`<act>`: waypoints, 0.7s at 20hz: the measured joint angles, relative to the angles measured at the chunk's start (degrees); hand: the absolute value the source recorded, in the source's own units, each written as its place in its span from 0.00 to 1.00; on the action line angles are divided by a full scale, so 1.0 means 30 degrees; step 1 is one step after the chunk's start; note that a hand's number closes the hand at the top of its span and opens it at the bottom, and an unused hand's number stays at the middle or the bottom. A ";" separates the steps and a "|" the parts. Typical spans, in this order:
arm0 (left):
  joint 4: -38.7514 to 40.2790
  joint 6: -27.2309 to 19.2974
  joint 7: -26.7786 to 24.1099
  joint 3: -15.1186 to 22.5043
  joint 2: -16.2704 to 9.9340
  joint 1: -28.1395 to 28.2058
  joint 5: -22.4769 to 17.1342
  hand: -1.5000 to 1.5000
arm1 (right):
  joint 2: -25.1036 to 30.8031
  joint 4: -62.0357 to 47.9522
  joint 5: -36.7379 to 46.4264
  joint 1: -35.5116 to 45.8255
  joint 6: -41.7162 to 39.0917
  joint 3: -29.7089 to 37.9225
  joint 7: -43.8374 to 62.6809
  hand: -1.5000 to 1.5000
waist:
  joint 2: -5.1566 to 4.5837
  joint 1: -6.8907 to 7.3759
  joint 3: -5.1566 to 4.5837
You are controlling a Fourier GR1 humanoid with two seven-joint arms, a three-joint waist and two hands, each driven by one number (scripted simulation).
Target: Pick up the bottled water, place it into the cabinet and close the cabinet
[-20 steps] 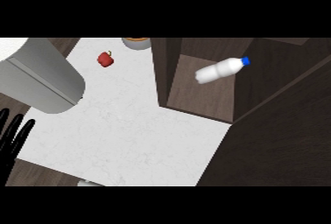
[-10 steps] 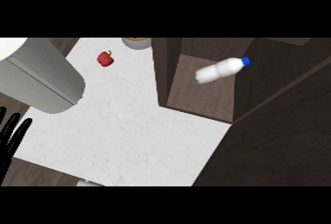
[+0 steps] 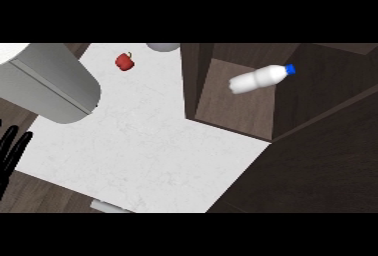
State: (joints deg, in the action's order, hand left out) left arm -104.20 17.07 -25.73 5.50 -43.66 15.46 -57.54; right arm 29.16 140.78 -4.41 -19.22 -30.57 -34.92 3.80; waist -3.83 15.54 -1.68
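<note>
The bottled water (image 3: 258,79), a white bottle with a blue cap, lies on its side on the floor of the open dark wood cabinet (image 3: 244,107) at the upper right. No hand touches it. My left hand (image 3: 12,149) shows at the left edge, fingers straight and holding nothing, far from the bottle. A tall grey container stands on the counter at the upper left. My right hand does not show.
A red bell pepper (image 3: 125,61) and the rim of a grey bowl (image 3: 163,46) sit at the far end of the white marble counter (image 3: 148,150). A dark cabinet panel (image 3: 317,165) fills the lower right. A small grey object (image 3: 111,206) sits at the counter's near edge.
Everything has slid slightly up in the view. The bottle stays lying in the cabinet. The left hand has hardly moved at the left edge.
</note>
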 measured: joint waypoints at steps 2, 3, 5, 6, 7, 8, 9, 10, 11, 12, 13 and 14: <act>0.0010 0.0087 -0.0006 -0.0083 -0.0062 -0.0105 -0.0020 0.00 | -0.0233 -0.0212 -0.0458 0.0012 0.0028 -0.0039 0.0052 1.00 | -0.0121 0.0149 0.0033; 0.0004 0.0144 0.0007 -0.0095 -0.0092 -0.0170 -0.0033 0.00 | -0.0352 -0.0318 -0.0682 0.0044 0.0049 -0.0022 0.0098 1.00 | -0.0171 0.0189 0.0047; 0.0087 0.0219 0.0015 -0.0188 -0.0143 -0.0241 -0.0095 0.00 | -0.0601 -0.0490 -0.1069 0.0169 0.0122 0.0037 0.0277 1.00 | -0.0234 0.0259 0.0063; 0.0098 0.0220 0.0013 -0.0222 -0.0144 -0.0294 -0.0118 0.00 | -0.0771 -0.0585 -0.1262 0.0241 0.0222 0.0047 0.0425 1.00 | -0.0249 0.0241 0.0074; 0.0127 0.0256 0.0041 -0.0215 -0.0150 -0.0332 -0.0149 0.00 | -0.0934 -0.0674 -0.1419 0.0374 0.0298 0.0057 0.0582 1.00 | -0.0276 0.0234 0.0075; 0.0166 0.0287 0.0049 -0.0192 -0.0138 -0.0334 -0.0148 0.00 | -0.1189 -0.0851 -0.1593 0.0584 0.0475 0.0115 0.0782 1.00 | -0.0265 0.0215 0.0085; 0.0215 0.0315 0.0065 -0.0222 -0.0154 -0.0369 -0.0188 0.00 | -0.1402 -0.0971 -0.1707 0.0908 0.0586 0.0207 0.0998 1.00 | -0.0258 0.0207 0.0092; 0.0259 0.0349 0.0089 -0.0231 -0.0168 -0.0398 -0.0214 0.00 | -0.1516 -0.1078 -0.1793 0.1262 0.0645 0.0334 0.1303 1.00 | -0.0212 0.0161 0.0094; 0.0351 0.0369 0.0125 -0.0245 -0.0196 -0.0434 -0.0225 0.00 | -0.1623 -0.1219 -0.1865 0.1680 0.0680 0.0434 0.1641 1.00 | -0.0202 0.0151 0.0089; 0.0401 0.0418 0.0137 -0.0272 -0.0232 -0.0466 -0.0227 0.00 | -0.1727 -0.1423 -0.1890 0.2109 0.0707 0.0511 0.1999 1.00 | -0.0164 0.0165 0.0086; 0.0442 0.0443 0.0168 -0.0293 -0.0252 -0.0507 -0.0271 0.00 | -0.1797 -0.1614 -0.1907 0.2576 0.0719 0.0668 0.2364 1.00 | -0.0135 0.0152 0.0086; 0.0485 0.0476 0.0174 -0.0273 -0.0234 -0.0496 -0.0281 0.00 | -0.1854 -0.1829 -0.1930 0.3055 0.0719 0.0828 0.2740 1.00 | -0.0097 0.0169 0.0084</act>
State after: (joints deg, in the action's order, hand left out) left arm -102.75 18.50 -25.21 4.69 -44.36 13.98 -58.39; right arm 23.59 135.29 -10.20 -10.06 -28.42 -32.43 12.02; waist -4.13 16.05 -1.43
